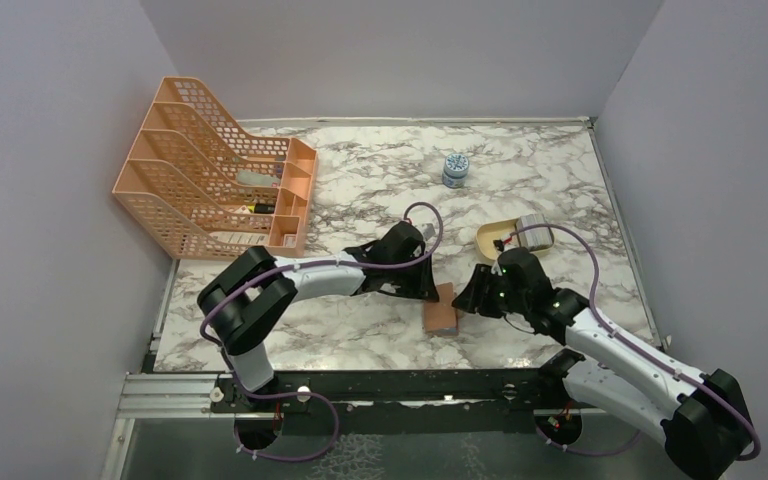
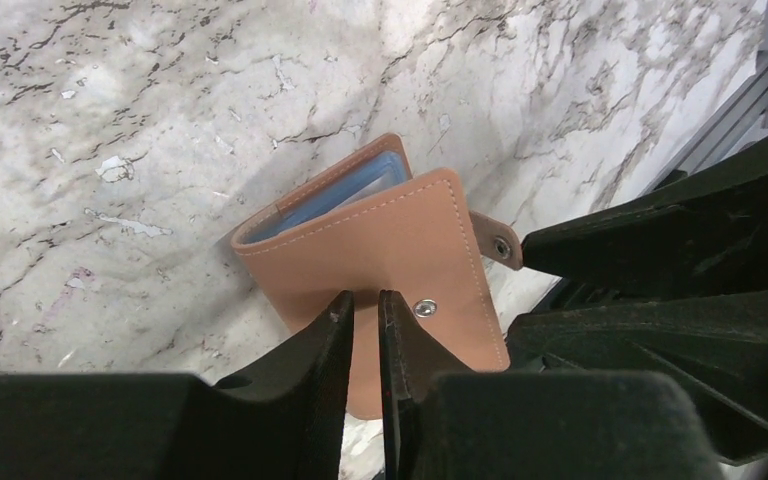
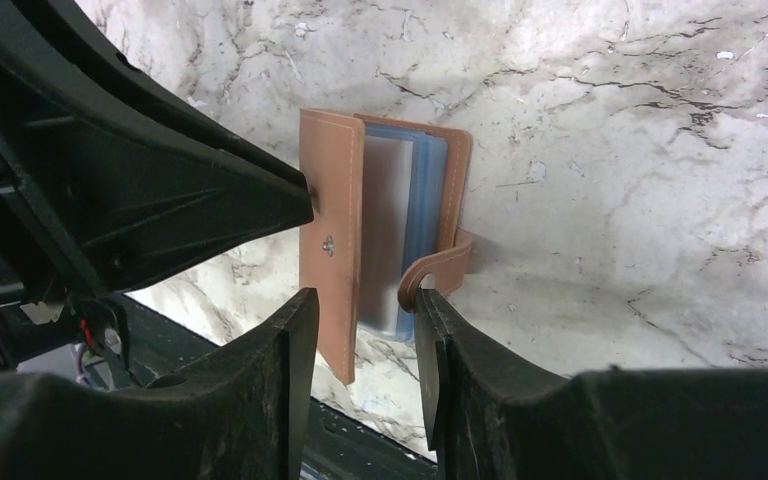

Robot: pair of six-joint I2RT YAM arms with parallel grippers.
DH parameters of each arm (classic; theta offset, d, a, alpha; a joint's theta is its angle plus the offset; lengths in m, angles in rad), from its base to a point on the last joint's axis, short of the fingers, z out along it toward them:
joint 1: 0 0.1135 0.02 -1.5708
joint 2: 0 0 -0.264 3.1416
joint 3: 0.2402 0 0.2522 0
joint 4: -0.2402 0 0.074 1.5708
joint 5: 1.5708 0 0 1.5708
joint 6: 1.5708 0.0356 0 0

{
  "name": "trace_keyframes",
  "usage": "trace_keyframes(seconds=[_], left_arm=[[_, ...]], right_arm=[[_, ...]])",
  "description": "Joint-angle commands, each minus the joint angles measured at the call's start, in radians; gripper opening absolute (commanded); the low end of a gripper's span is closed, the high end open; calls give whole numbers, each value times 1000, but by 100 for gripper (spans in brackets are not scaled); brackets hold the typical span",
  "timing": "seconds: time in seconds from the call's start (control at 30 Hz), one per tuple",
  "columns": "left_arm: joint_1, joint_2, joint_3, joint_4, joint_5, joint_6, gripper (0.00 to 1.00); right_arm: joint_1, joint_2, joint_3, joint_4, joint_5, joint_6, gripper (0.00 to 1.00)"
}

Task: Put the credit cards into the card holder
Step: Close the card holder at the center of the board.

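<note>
The card holder [image 1: 442, 312] lies on its back cover, half open, on the table [image 1: 360, 170] near its front edge, between both arms. Its clear sleeves have blue edges. The left end effector [image 2: 363, 298] is almost closed, its tips at the front cover beside the snap; whether it pinches the leather I cannot tell. The right end effector [image 3: 365, 297] is parted, holding nothing, the strap touching one finger. Behind lie a tray [image 1: 490, 238], a jar [image 1: 454, 170] and an orange rack [image 1: 210, 180].
</note>
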Motion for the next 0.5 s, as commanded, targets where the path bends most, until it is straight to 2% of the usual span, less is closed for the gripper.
trace_keyframes(seconds=[0.0,0.27,0.47], left_arm=[[0,26,9,4,31,46,18],[0,91,-17,32,5,29,14],[-3,107,-11,6,-7,33,14]], right_arm=[[6,-3,5,16,-26,-43,40],[7,-25,-80,157,-170,-40,47],[7,-36,-64,134,-175,-42,46]])
